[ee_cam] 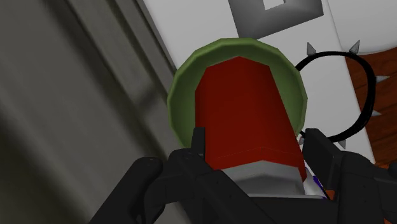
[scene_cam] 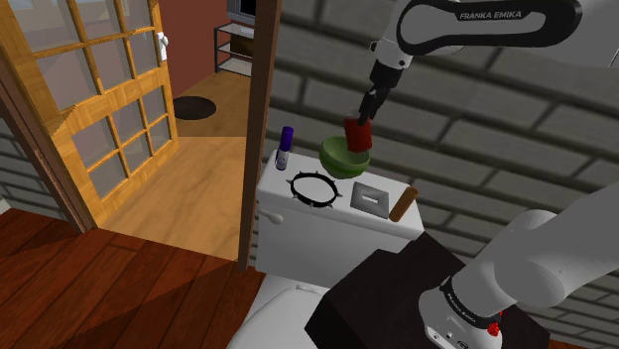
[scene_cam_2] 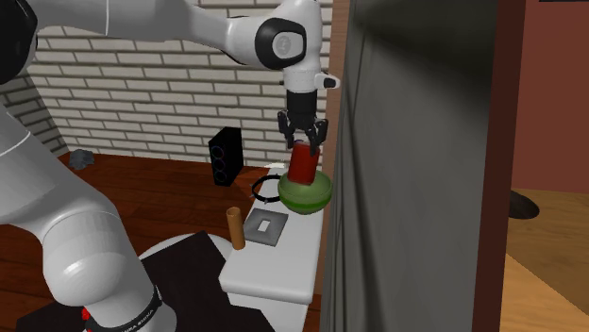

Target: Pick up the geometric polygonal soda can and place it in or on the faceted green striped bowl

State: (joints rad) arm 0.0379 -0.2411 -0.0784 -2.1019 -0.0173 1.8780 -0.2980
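— What is the gripper (ee_cam: 254, 137) doing?

— Its two black fingers (ee_cam: 198, 143) pinch the top of the red faceted soda can (ee_cam: 245, 108), one on each side (the wrist view shows the can's grey upper end sitting right between them).

— And where is the can?

— Upright, with its lower end inside the rim of the green faceted bowl (ee_cam: 181, 102). In the second exterior view the can (scene_cam_2: 303, 165) rises out of the bowl (scene_cam_2: 302, 196), with the gripper (scene_cam_2: 304, 141) straight above it. Whether it touches the bowl's bottom, I cannot tell.

— What does the bowl stand on?

— A white toilet tank lid (scene_cam: 337, 210), close to the grey brick wall (scene_cam: 496, 129).

— What else is on the lid?

— A black spiked ring (scene_cam: 296, 186) lies just beside the bowl. Next to the ring is a flat grey square plate (scene_cam: 359, 194), then a brown cylinder (scene_cam: 404, 204) at the lid's edge. A small purple-capped bottle (scene_cam: 285, 147) stands at the far corner, by the door frame.

— And beyond that?

— A wooden door with glass panes (scene_cam: 99, 109) stands open at the shoulder view's left.
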